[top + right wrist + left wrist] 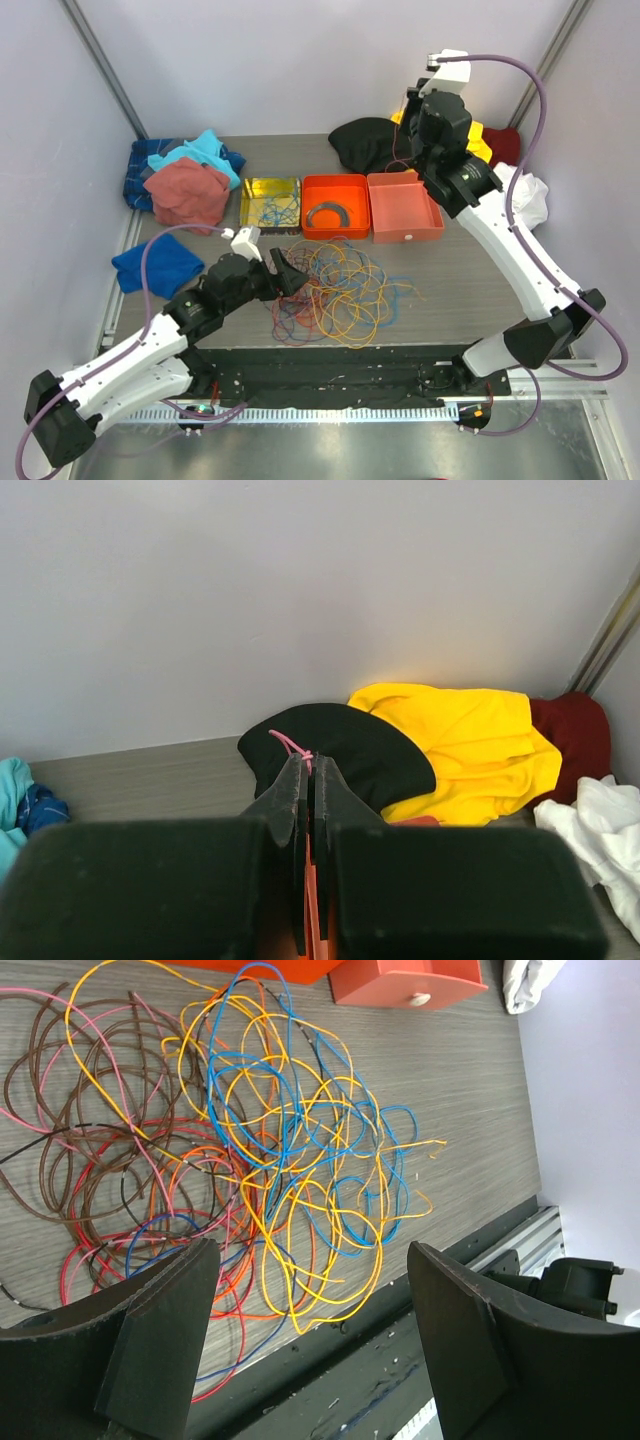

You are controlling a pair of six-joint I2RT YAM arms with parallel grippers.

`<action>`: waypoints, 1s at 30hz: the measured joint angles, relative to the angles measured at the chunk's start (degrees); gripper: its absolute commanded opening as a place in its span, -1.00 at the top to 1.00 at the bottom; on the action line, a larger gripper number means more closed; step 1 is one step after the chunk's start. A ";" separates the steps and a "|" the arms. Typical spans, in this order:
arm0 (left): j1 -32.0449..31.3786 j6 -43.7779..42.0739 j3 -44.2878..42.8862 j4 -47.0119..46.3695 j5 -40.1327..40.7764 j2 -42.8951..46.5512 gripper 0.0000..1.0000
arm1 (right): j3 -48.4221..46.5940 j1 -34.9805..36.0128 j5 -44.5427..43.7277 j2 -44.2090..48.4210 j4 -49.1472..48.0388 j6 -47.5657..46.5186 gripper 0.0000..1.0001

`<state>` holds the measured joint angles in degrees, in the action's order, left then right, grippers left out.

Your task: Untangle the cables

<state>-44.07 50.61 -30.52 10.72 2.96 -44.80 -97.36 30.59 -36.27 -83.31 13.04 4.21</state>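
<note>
Pale walls (300, 60) stand around a grey, wood-look counter (450, 270). Two white and black arms reach in from the near edge.

Heaps of clothes lie at the sides and back. On the left are a pinkish-red one (185, 192), a light blue one (200, 148) and a dark blue cloth (155, 265). At the back right are a black one (365, 140) and a white one (525, 195). Three boxes sit in a row in the middle. The yellow box (270, 203) has a few thin wires in it, the orange box (336, 206) holds a grey curved strip (328, 214), and the red-orange box (404, 206) is beside it.

The cables (340, 290) lie in a loose messy pile on the counter, just in front of the boxes, in yellow, blue, orange, red, pink and brown.

The left gripper (312, 1260) is spread wide over the left side of the pile, grasping nothing. The right gripper (305, 765) is up high at the back, clenched on a pink cable (288, 742).

The arm hides most of a yellow cloth (460, 730) from above. Below the loop, the pink cable is hidden.
</note>
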 measured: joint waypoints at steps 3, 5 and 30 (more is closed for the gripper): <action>0.00 0.02 0.09 0.28 0.00 -0.37 -0.60 | 0.02 -1.22 0.94 -0.66 0.37 1.05 0.99; 0.00 0.02 0.17 0.28 -0.02 -0.74 -0.60 | 0.33 -2.10 1.55 -0.72 0.35 1.99 0.99; 0.00 0.42 1.95 0.74 0.44 0.42 -0.60 | 20.22 -11.41 7.69 -11.08 -2.27 12.15 0.99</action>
<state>-44.07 51.03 -28.58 11.46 3.40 -44.38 -77.14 19.18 -28.58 -94.39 10.76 16.36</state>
